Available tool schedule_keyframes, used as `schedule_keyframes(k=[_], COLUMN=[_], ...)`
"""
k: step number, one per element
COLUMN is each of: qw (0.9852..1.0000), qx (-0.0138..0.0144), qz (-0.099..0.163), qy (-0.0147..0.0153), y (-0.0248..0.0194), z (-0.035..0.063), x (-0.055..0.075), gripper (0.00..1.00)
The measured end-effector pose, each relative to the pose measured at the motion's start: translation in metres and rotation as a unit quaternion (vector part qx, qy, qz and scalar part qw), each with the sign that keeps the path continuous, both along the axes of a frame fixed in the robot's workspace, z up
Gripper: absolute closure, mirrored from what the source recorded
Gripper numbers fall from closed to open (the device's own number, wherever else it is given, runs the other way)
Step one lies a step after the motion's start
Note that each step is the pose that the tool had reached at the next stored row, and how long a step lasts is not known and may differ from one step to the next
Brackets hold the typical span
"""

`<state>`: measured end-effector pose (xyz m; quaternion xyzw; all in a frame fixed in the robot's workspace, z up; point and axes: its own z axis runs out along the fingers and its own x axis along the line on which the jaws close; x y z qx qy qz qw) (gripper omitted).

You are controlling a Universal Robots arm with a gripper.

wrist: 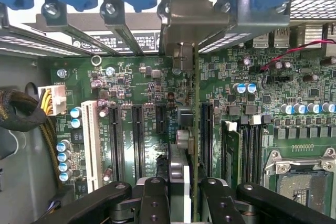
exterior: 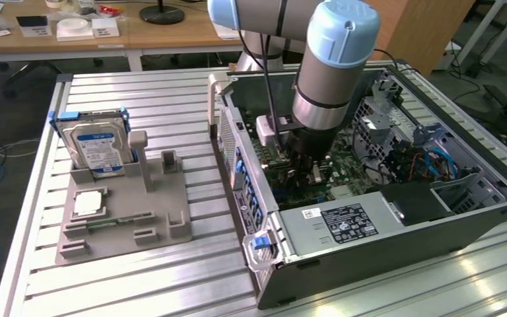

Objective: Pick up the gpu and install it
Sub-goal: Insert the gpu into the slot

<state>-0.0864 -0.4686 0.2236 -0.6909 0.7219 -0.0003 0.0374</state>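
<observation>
From where I stood, the hand [wrist: 186, 195] pinched the gpu [wrist: 189, 129] upright among the motherboard [wrist: 142, 85] slots inside the open case [exterior: 368, 264], where slight misalignment risked jamming its connector edge.

A hard drive [exterior: 100, 148] stands upright in a grey holder [exterior: 143, 198].
</observation>
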Motion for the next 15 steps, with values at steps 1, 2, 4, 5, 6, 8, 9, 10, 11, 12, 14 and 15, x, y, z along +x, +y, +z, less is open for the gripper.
schedule_keyframes(k=[1,2,4,5,6,8,9,10,11,12,14,15], qw=[1.0000,1.0000,1.0000,1.0000,1.0000,1.0000,1.0000,1.0000,1.0000,1.0000,1.0000,1.0000], qx=[-0.0001,-0.0001,-0.0002,-0.0001,-0.0002,0.0001,0.0002,0.0001,0.0003,0.0003,0.0003,0.0004], qz=[0.000,0.000,0.000,0.000,0.000,0.000,0.000,0.001,0.001,0.001,0.001,0.001], qy=[0.0000,0.0001,0.0001,0.0001,0.0002,0.0001,0.0001,0.0001,0.0000,0.0001,0.0001,0.0001], y=[0.0001,0.0002,0.0004,0.0006,0.0007,0.0009,0.0011,0.0011,0.0011,0.0011,0.0011,0.0011], z=[-0.0002,-0.0004,-0.0009,-0.0014,-0.0018,-0.0037,-0.0050,-0.0058,-0.0066,-0.0066,-0.0067,-0.0067], x=[-0.0002,-0.0003,-0.0005,-0.0006,-0.0006,-0.0007,-0.0006,-0.0006,-0.0006,-0.0006,-0.0006,-0.0006], gripper=[0.72,0.72,0.72,0.72,0.72,0.72,0.72,0.72,0.72,0.72,0.72,0.72])
